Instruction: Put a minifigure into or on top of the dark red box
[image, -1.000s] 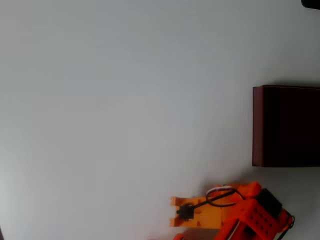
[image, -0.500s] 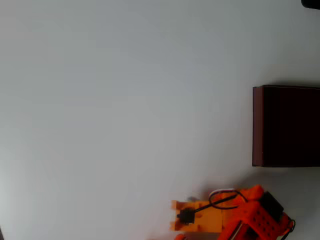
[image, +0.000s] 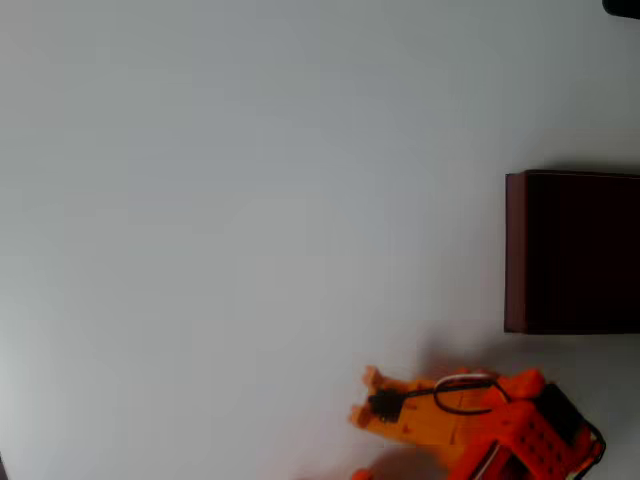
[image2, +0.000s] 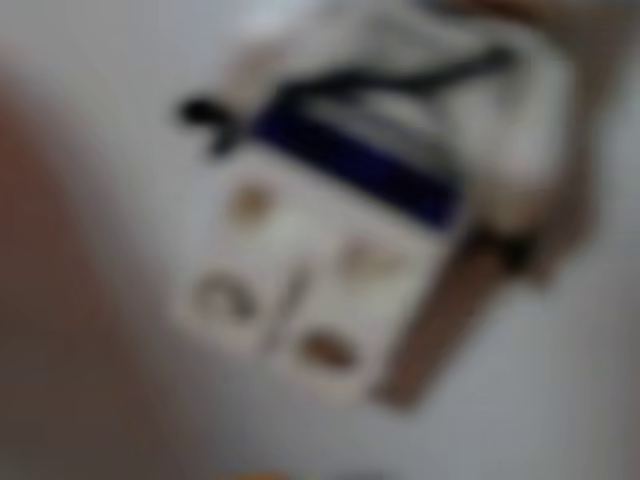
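Item: grasp stage, as I judge it, with delivery to the dark red box (image: 570, 250) not yet done. Box location: 3 o'clock edge of the overhead view, on the pale table (image: 250, 200), open side up, interior near black, nothing visible inside it. My gripper (image: 366, 398): 5 o'clock sector of the same view, close to the bottom edge, tips pointing toward 9 o'clock, orange, a black lead looped over its back; the box's lower wall lies toward 1 o'clock from it, near but apart. Minifigure (image2: 310, 270): the wrist view is badly blurred; it shows a whitish block with a dark blue band and small brownish marks, close under the lens, which I take to be the figure, though I cannot confirm it. Grip state: my fingers stand part open, but I cannot tell whether they have hold of anything; the overhead view does not resolve the gap. Handling note, my judgement: if the figure is in hand, lift enough to pass over the thin wall, swing toward 1 o'clock until the tips are above the dark interior, then release low so so small a piece does not bounce out. Arm pose: wrist body at lower right, forearm running off the bottom edge
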